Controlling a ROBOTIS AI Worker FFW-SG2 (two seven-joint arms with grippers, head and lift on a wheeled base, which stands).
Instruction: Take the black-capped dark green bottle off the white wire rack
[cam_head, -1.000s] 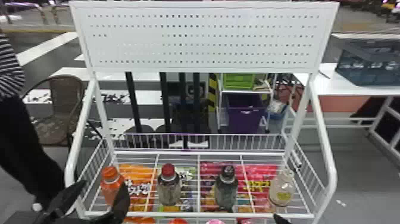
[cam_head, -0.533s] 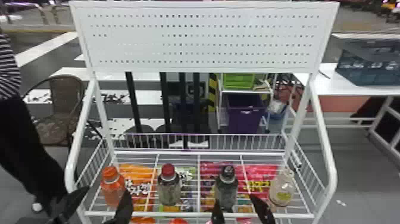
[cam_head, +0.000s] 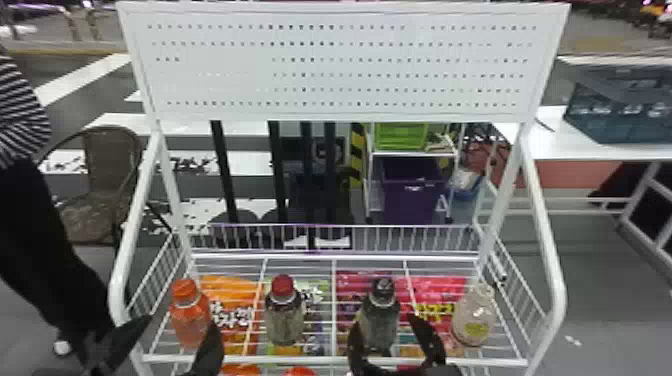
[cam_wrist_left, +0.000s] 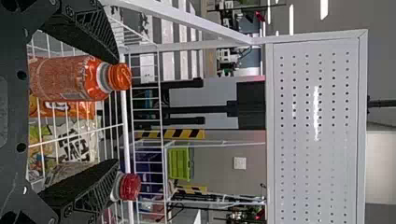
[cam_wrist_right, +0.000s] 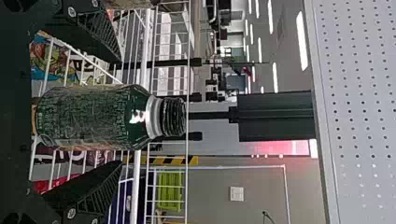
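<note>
Head view: dark green bottle (cam_head: 381, 315) upright on wire rack (cam_head: 410, 257), behind front rail (cam_head: 320, 360); right pincer (cam_head: 383, 320) spread either side, gaps both sides. Left pincer (cam_head: 182, 320) spread near orange bottle (cam_head: 187, 307).

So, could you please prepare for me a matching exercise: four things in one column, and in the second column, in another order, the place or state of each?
Things:
1. black-capped dark green bottle
2. right gripper
3. orange bottle
4. red-capped bottle

Places and states:
A. at the left end of the row of four bottles
B. third from the left in that row
C. second from the left in that row
D. open, with one finger on each side of a bottle

Right pairs: 1-B, 2-D, 3-A, 4-C
</note>
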